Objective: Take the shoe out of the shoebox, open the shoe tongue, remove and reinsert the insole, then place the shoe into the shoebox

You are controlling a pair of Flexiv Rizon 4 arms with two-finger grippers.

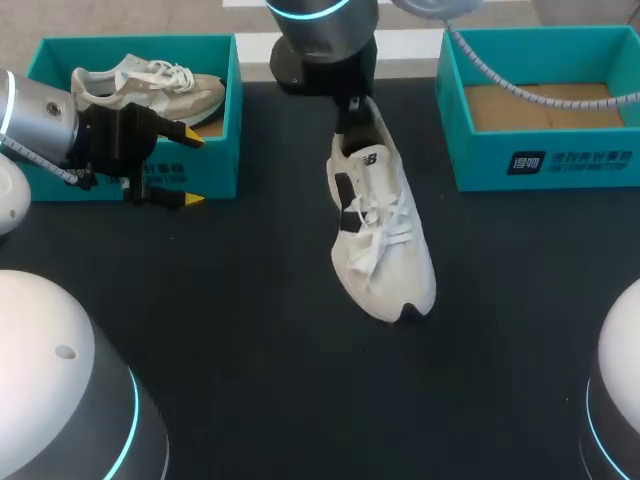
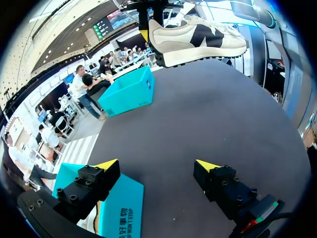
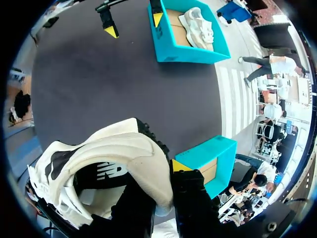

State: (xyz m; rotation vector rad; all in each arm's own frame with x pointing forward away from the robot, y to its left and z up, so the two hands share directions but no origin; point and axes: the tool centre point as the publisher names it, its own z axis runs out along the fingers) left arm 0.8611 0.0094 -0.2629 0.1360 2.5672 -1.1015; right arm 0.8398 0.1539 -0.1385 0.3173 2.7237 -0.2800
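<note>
Shoe (image 1: 380, 235) and right gripper (image 1: 352, 108) meet at the heel: the white shoe stands out of any box, over the middle of the dark table (image 1: 250, 330), toe pointing toward the robot and loose laces spilling across its upper. In the right wrist view the padded heel collar (image 3: 148, 163) sits between the two black fingers, one inside the opening and one on the outside with its yellow tip (image 3: 181, 164) showing, so that pincer is pinching the shoe at the heel. Whether the sole touches the table cannot be told. The left gripper (image 1: 187, 168) hangs well apart from the shoe, just in front of the teal left shoebox (image 1: 215, 100), its fingers spread wide with nothing between them; the left wrist view shows one finger over that box's wall and the other over bare table. A second, beige shoe (image 1: 150, 88) lies inside this box. At the far right of the table stands the right shoebox (image 1: 560, 160), also teal, showing only its brown cardboard floor.
</note>
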